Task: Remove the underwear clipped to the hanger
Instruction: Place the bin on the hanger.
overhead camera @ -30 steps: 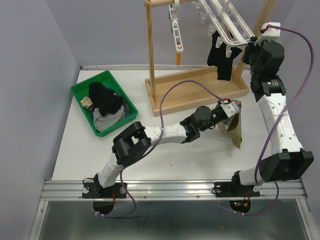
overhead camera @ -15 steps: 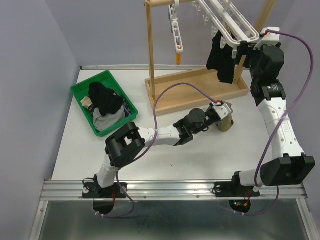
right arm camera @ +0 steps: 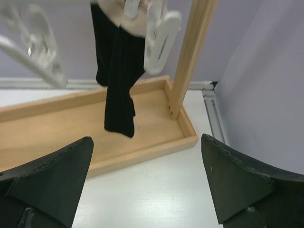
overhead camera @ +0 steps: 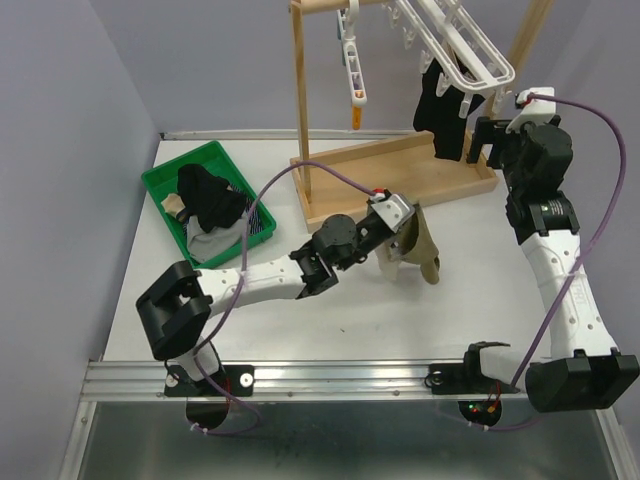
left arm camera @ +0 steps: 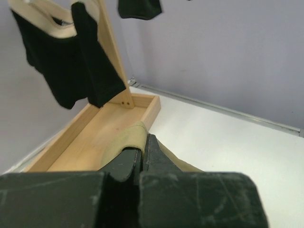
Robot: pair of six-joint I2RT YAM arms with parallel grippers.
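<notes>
The left end effector (overhead camera: 403, 233) was clamped on limp tan underwear (overhead camera: 424, 252) above the surface (overhead camera: 330, 320). The right end effector (overhead camera: 486, 140) stood apart beside black underwear (overhead camera: 445, 110) clipped to the hanger (overhead camera: 468, 40). Soft and light, it looked best pinched near its top edge.

Top view: tan underwear off the hanger, one black pair clipped on.
Left end effector (overhead camera: 403, 224) grips the tan underwear (overhead camera: 420, 250), which droops over the table (overhead camera: 330, 320) just in front of the wooden stand (overhead camera: 400, 172). Black underwear (overhead camera: 445, 115) hangs clipped from the white hanger (overhead camera: 462, 45). Right end effector (overhead camera: 486, 140) sits just beside it on its right, not touching. Green bin (overhead camera: 160, 185) at left holds a heap of underwear (overhead camera: 215, 215): black, grey, navy striped.
</notes>
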